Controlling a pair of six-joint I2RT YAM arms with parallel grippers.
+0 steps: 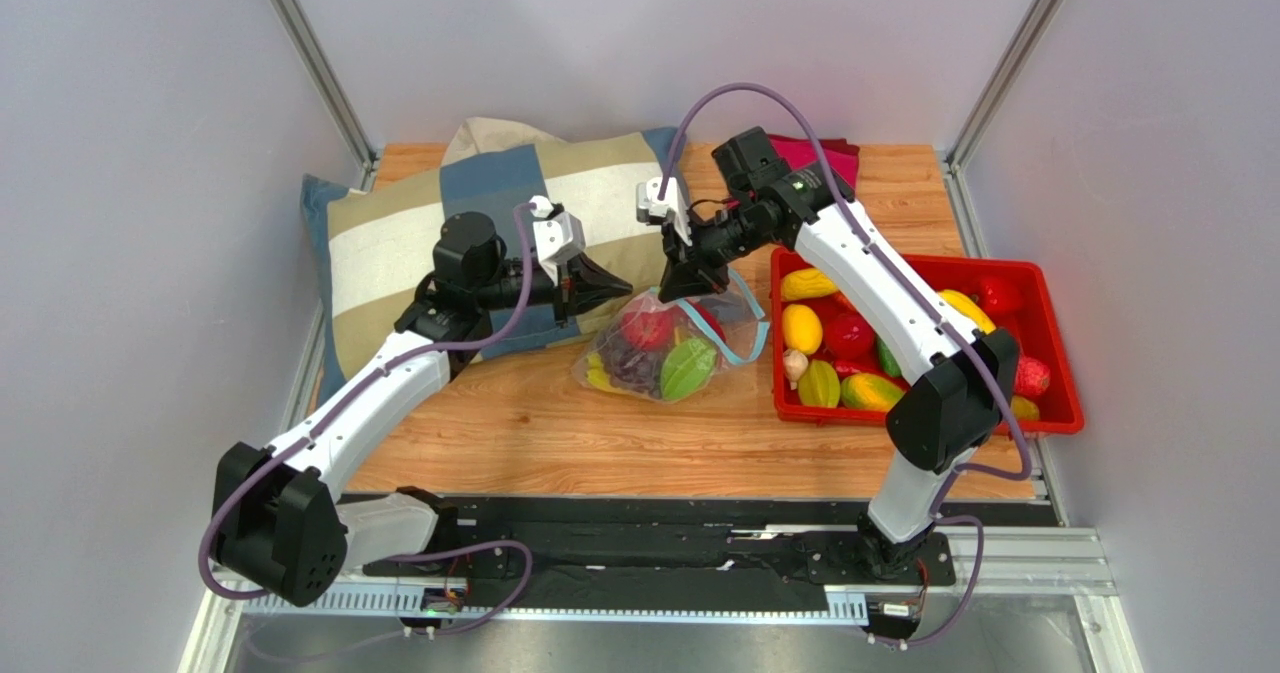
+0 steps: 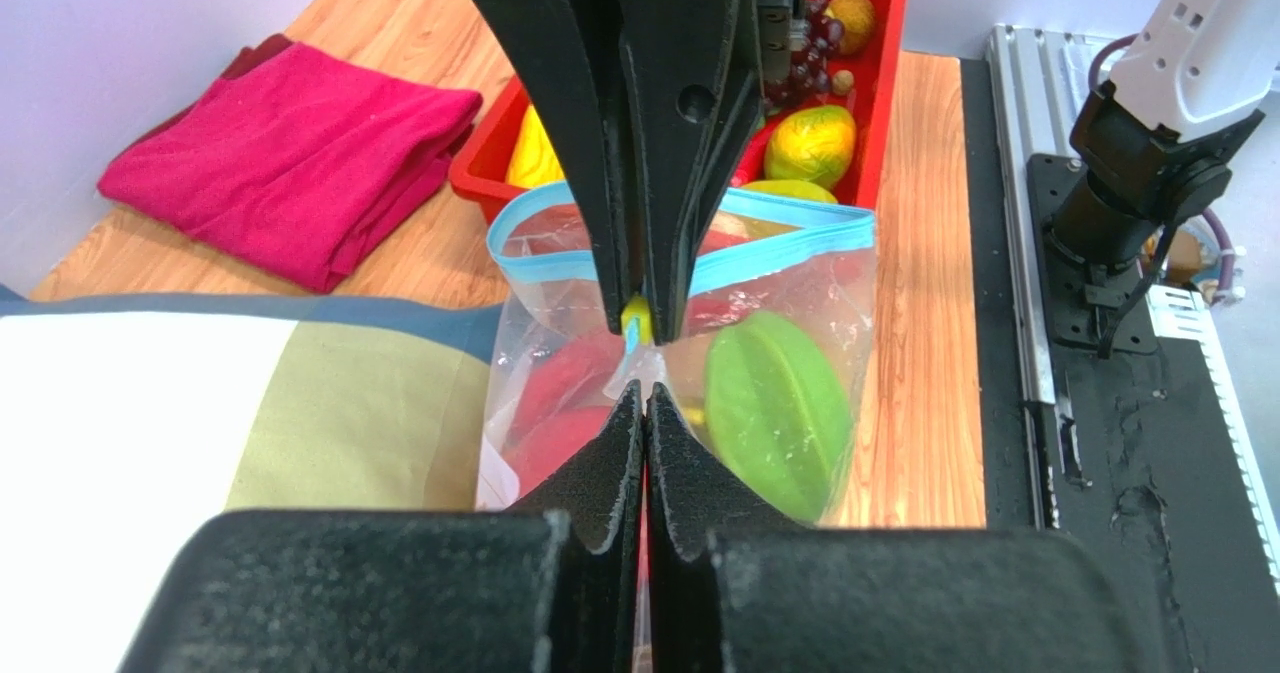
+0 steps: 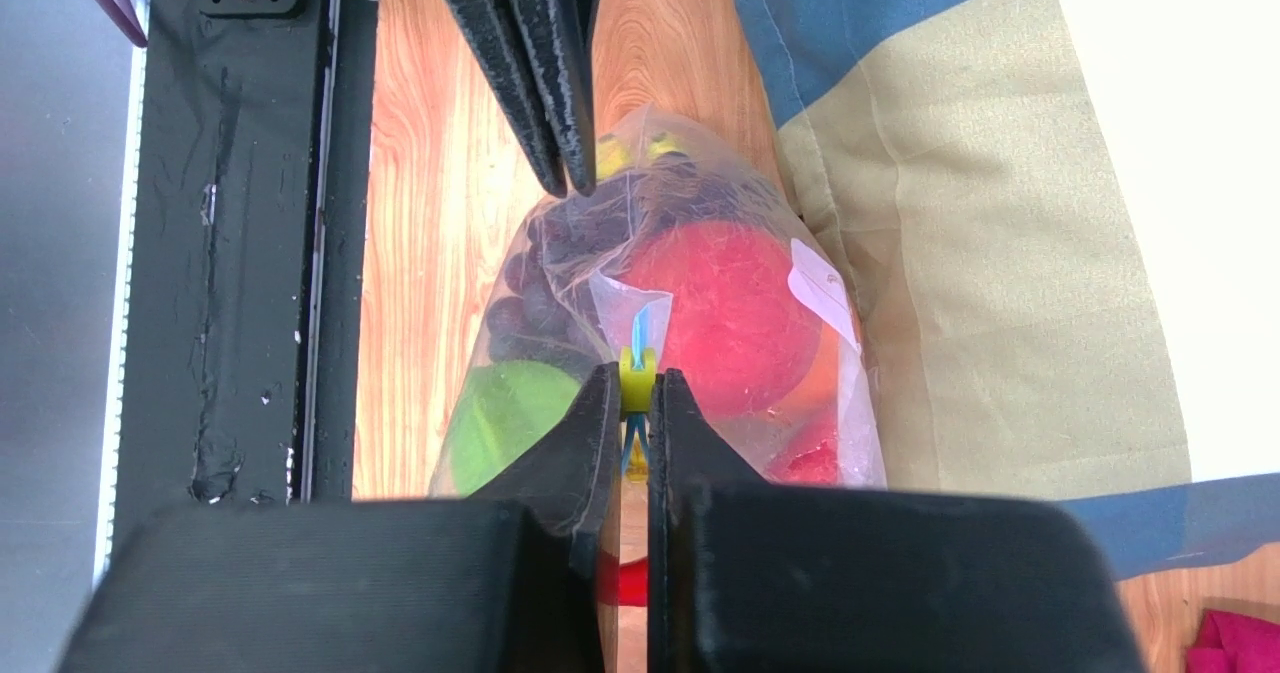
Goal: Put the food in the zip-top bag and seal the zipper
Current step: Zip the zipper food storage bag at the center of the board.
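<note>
Your right pincer [image 3: 637,403] was clenched on the zipper [image 2: 781,238], its tips pinching the small yellow tab [image 3: 637,385] that sits on the teal strip. Your left pincer [image 2: 646,403] was clenched as well. It met the right one nose to nose, and nothing appeared to be nipped between its pads just on its own side of that tab. The two sets of tips were almost touching.

The zipper was not closed along its length. From the pinch, the teal strip ran out in an open loop on the far side of the left pincer, so the mouth gaped there.

The bag lay on the desk [image 1: 526,433] beneath both pincers, and its filled body spread from them toward the arm bases. Through the film you could see a green star fruit [image 2: 778,403] just right of the left pincer's tips. A red apple [image 3: 721,306] lay ahead and to the right of the right pincer's tips, with dark grapes [image 3: 549,261] to the left of the apple. A white label [image 3: 819,276] sat on the film beside the apple.

The red tray [image 1: 1007,262] stood beyond the bag's open mouth as seen from the left pincer, close to the right pincer's arm, and it held more fruit. The pillow [image 1: 391,246] lay under and behind the left pincer, touching the bag's edge. A folded magenta cloth [image 2: 301,156] lay ahead and to the left of the left pincer, well apart from both.
</note>
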